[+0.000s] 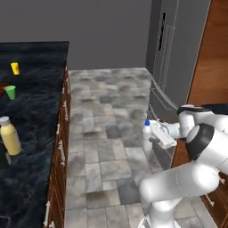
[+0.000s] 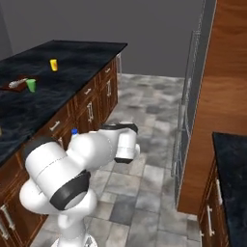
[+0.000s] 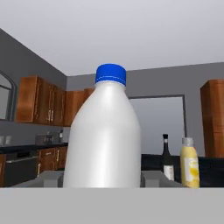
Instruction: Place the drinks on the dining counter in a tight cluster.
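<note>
Item: white blue-capped bottle (image 3: 105, 140); held upright in the gripper (image 1: 153, 137), jaws closed on its lower body, out over the tiled floor (image 1: 107, 133) and well apart from the dining counter (image 1: 35, 111); blue cap also visible beside the arm in the right base view.

Handling, by judgement: rigid smooth plastic, probably light; slippery sides, so a grip low on the broad body suits better than the tapering shoulder; top-heavy tilt a risk if set down fast.

Companions: yellow juice bottle (image 1: 10, 136) standing on the dining counter near its edge; dark wine bottle (image 3: 168, 158) just beside it in the hand view; glass, likely heavy and fragile.

Excluded: green cup (image 1: 10, 92); small yellow cup (image 1: 15, 68).
</note>
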You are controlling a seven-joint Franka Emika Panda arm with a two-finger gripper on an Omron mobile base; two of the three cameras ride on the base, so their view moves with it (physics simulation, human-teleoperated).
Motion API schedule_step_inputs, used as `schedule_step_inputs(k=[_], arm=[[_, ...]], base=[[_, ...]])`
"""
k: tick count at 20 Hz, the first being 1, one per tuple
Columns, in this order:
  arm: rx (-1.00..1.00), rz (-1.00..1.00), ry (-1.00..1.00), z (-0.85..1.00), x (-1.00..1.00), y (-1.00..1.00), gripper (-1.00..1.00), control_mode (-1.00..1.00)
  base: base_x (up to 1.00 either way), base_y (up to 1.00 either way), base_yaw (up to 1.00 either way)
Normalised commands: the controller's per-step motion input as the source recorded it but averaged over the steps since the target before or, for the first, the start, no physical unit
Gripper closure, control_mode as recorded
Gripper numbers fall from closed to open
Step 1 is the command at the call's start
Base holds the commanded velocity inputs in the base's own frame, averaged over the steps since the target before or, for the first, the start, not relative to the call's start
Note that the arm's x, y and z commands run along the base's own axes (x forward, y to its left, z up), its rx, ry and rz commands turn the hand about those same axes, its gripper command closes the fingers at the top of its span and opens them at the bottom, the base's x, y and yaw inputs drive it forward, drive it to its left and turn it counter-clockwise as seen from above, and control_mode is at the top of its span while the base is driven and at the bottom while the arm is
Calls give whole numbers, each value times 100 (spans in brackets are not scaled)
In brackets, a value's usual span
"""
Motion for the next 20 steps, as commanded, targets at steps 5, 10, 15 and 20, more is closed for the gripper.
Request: schedule_step_inputs(k=[5,10,15,20], arm=[[0,0,0,0,0,0,100,100],[0,0,0,0,0,0,100,100],[0,0,0,0,0,0,100,100],[0,0,0,0,0,0,100,100]], base=[[73,28,29],[50,13,58],[42,6,69],[60,2,60]])
